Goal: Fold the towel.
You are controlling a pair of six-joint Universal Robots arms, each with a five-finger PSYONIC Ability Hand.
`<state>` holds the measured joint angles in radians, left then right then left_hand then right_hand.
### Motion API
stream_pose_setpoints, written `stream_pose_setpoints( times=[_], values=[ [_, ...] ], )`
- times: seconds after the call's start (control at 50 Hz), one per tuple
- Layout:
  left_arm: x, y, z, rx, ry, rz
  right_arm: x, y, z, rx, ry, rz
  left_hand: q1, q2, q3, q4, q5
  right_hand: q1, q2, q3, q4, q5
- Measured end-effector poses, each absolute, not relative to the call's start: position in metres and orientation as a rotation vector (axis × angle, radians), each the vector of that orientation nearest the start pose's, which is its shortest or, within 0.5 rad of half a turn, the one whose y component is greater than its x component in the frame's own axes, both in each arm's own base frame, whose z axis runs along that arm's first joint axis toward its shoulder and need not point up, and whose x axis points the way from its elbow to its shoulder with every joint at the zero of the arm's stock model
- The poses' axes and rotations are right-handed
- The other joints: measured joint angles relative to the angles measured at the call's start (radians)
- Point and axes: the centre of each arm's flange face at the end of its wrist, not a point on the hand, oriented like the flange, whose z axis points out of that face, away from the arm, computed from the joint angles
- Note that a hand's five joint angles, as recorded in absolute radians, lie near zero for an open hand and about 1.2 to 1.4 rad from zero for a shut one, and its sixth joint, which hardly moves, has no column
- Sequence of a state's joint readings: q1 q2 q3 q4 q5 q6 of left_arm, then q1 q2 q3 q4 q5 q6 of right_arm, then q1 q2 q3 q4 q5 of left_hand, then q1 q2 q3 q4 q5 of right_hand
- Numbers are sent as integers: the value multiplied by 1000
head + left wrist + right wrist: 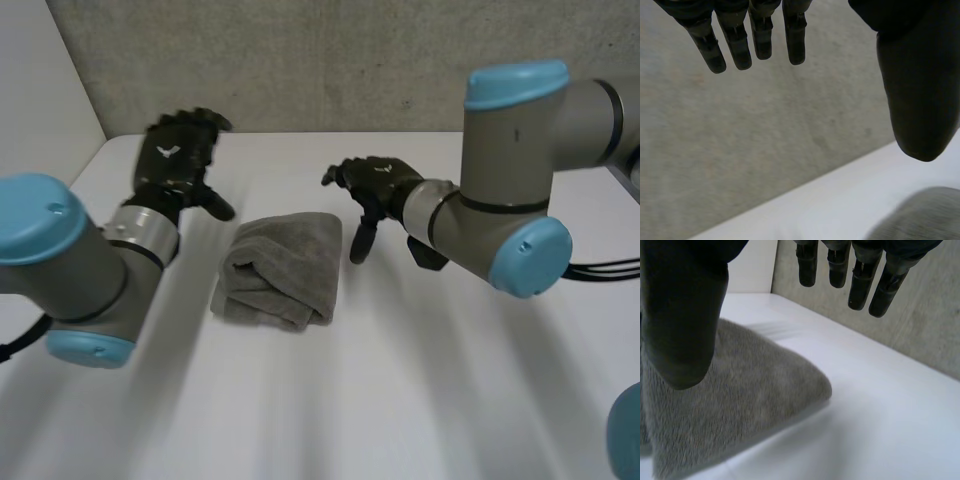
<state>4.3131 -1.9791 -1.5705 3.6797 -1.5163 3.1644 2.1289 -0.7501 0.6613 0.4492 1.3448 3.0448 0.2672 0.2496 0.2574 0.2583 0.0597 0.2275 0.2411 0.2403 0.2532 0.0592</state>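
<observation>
1. A grey terry-cloth towel [282,268] lies folded into a thick, roughly rectangular bundle near the middle of the white desk [420,390], between the two arms. Its nearer end is rolled over on itself.
2. The left robot hand [178,158], black and jointed, is raised off to the towel's far left corner and is apart from the cloth.
3. In the left wrist view its fingers [737,47] hang straight and its thumb [920,100] stands well away from them. Nothing lies between them, so this robot hand is spread wide and empty. A rounded bit of the towel shows on the desk below the thumb tip.
4. The right robot hand [378,185] is just beside the towel's far right corner, with one black digit pointing down close to the towel's right edge. It does not touch the desk.
5. In the right wrist view its fingers [860,282] are straight and its thumb [682,320] is set far from them. It too is fully spread and grasps nothing. The towel lies under the thumb, one rounded corner reaching out beneath the gap.
6. A grey concrete wall [330,60] stands behind the desk's far edge.
</observation>
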Motion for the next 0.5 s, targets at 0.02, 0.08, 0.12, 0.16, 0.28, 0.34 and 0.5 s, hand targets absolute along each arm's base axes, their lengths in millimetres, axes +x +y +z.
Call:
stream_pose_setpoints(
  times=[0.02,0.08,0.12,0.16,0.28,0.34,0.5],
  values=[
    [-284,-310,213,581,2267,-2562,362,-297,220,-888,2091,-1448,0,0,0,0,0,0,0,0,0,0],
    [-297,-307,199,653,2326,-2527,359,-298,207,-867,2109,-1407,0,0,0,0,0,0,0,0,0,0],
    [-302,-305,190,693,2362,-2499,359,-297,199,-849,2118,-1381,0,0,0,0,0,0,0,0,0,0],
    [-307,-303,179,745,2412,-2454,360,-298,188,-813,2130,-1346,0,0,0,0,0,0,0,0,0,0],
    [-307,-300,160,800,2489,-2364,367,-300,170,-736,2137,-1297,1,0,0,0,0,0,0,0,0,0],
    [-301,-301,154,792,2510,-2328,371,-302,165,-710,2131,-1288,1,0,0,0,0,0,0,0,0,0],
    [-276,-312,143,716,2530,-2248,390,-303,149,-667,2105,-1272,1,0,0,0,0,0,0,0,0,0]
  ],
)
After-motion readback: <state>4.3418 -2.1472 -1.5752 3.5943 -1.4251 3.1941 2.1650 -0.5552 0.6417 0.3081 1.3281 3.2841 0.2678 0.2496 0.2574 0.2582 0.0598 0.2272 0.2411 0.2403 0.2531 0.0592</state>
